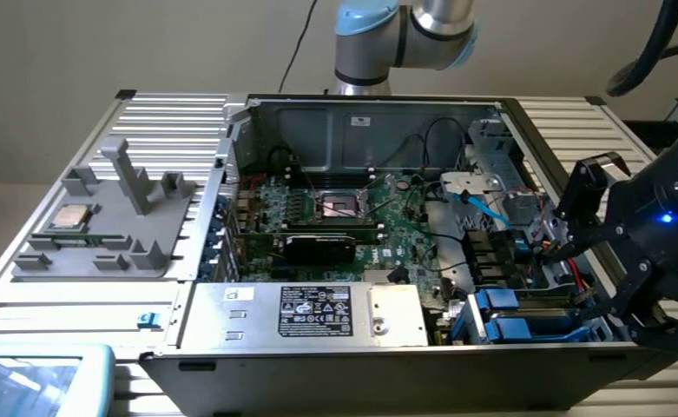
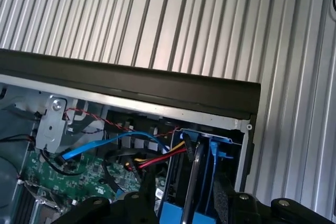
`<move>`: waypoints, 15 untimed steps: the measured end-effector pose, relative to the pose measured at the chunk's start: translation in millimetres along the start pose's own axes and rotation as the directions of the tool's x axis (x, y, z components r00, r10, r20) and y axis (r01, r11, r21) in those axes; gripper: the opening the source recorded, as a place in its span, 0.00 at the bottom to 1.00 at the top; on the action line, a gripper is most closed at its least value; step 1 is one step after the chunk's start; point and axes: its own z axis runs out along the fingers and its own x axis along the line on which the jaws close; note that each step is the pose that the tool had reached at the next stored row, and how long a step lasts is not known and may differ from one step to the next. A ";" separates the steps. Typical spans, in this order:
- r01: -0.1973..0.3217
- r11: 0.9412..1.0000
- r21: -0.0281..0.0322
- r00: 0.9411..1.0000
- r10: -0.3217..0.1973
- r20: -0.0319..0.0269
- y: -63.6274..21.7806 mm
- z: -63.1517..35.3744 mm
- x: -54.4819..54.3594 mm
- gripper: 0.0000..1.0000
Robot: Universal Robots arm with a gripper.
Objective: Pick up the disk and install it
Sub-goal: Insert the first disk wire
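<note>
Over the drive bay (image 1: pixel 469 323), the pincer (image 1: pixel 594 274) hangs wide open, holding nothing. The disk (image 2: pixel 173 214) looks heavy, stiff and shock-sensitive; I would grasp it by its long sides.

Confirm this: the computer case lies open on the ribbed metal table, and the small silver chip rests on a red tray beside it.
Wrong on the colour: the exterior view shows a grey tray, not a red one. Otherwise the computer case lies open on the ribbed metal table, and the small silver chip rests on that tray beside it.
</note>
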 end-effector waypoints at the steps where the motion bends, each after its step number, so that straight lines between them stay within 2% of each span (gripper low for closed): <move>1: 0.017 1.000 0.005 1.000 -0.017 -0.003 -0.3 1.6 -0.4 0.56; 4: 0.068 0.997 0.018 0.998 -0.068 -0.013 -1.2 6.8 -1.8 0.56; 8: 0.135 0.990 0.035 0.991 -0.134 -0.025 -2.3 13.2 -3.6 0.56; 12: 0.140 0.989 0.037 0.990 -0.139 -0.025 -2.3 13.5 -3.7 0.56; 15: 0.147 0.989 0.032 0.989 -0.146 -0.024 -1.9 14.0 -4.1 0.56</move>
